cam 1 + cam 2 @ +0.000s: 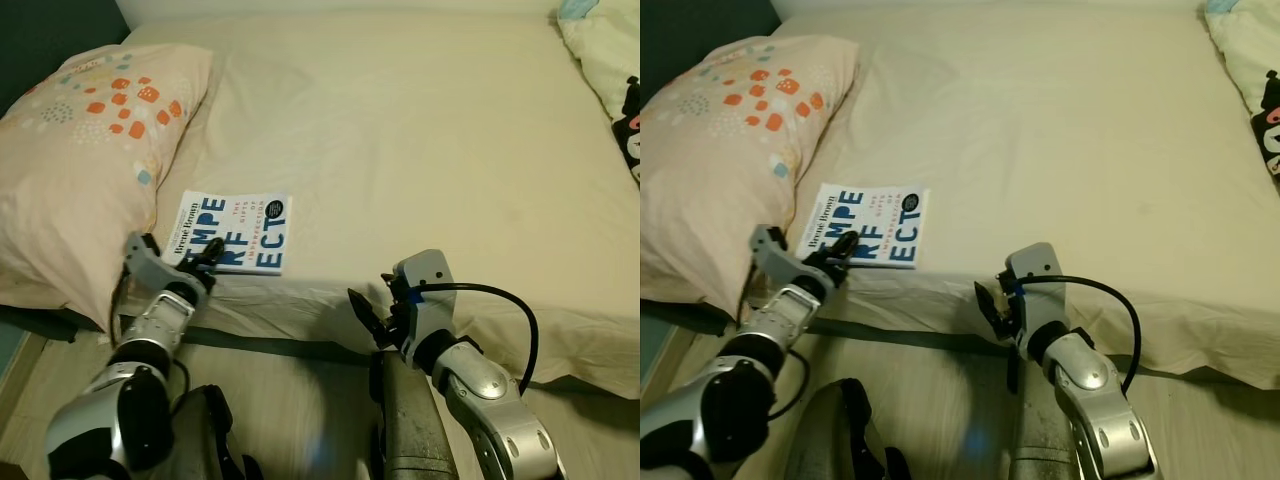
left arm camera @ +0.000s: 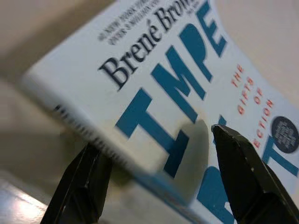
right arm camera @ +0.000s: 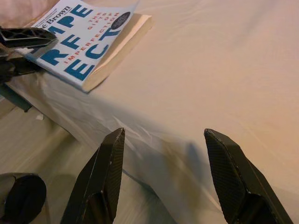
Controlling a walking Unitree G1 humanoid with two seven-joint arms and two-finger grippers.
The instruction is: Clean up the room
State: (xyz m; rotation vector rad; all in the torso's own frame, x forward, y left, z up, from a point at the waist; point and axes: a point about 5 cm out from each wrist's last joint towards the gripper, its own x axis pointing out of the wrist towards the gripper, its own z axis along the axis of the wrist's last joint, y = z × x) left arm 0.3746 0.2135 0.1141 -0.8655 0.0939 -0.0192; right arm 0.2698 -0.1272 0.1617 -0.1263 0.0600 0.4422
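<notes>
My left gripper [image 1: 207,262] sits at the lower left of the head view, its two black fingers spread apart around the near corner of the book [image 1: 236,231]; in my left wrist view one finger [image 2: 243,177] lies over the cover and the other under the edge. I cannot tell whether they press on it yet. The book is a flat white paperback with smooth glossy cover, big blue block letters, small red type and a dark round badge. It lies near the front edge of the bed [image 1: 400,130], just beside the pillow [image 1: 85,150]. The sheet is cream, soft, faintly creased. The pillow is plump, pale pink, dotted orange and blue. My right gripper [image 1: 375,318] hovers at lower centre, fingers wide, holding nothing, over the bed's edge and the pale wood floor [image 1: 300,400].
</notes>
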